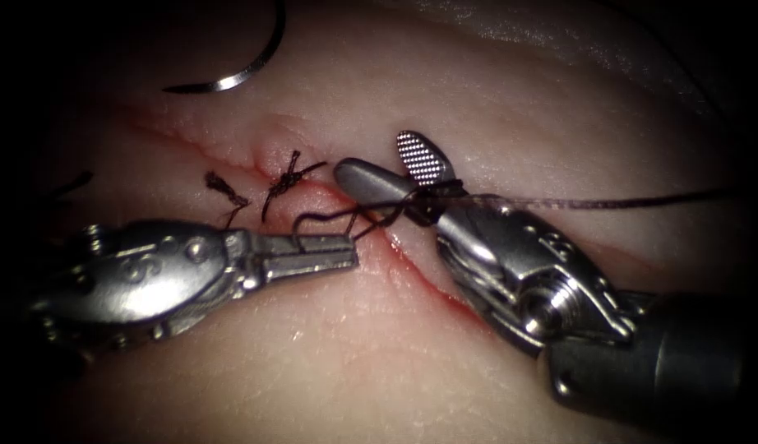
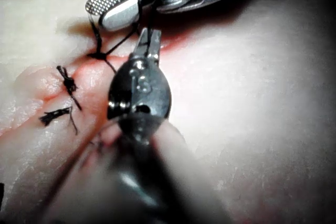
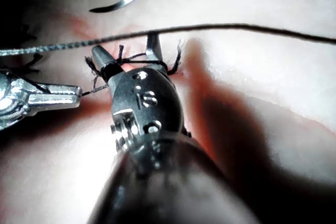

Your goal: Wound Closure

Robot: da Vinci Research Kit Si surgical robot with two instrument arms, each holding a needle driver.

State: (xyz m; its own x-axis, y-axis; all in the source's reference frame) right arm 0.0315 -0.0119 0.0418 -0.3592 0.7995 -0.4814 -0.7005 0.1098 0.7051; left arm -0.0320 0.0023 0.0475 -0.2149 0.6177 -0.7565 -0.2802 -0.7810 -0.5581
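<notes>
While needle [image 1: 239,62] free, thread [image 1: 560,201] looped

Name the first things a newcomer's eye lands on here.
The right tool stands open over the cut, thread wound around its jaws. The left tool is shut on a thread end beside it. The needle lies free on the tissue, upper left.

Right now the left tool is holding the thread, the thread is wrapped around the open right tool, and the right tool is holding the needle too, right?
Not quite. The needle lies free on the tissue, as the endoscope view shows. The left tool does hold the thread, which is wrapped around the open right tool.
</notes>
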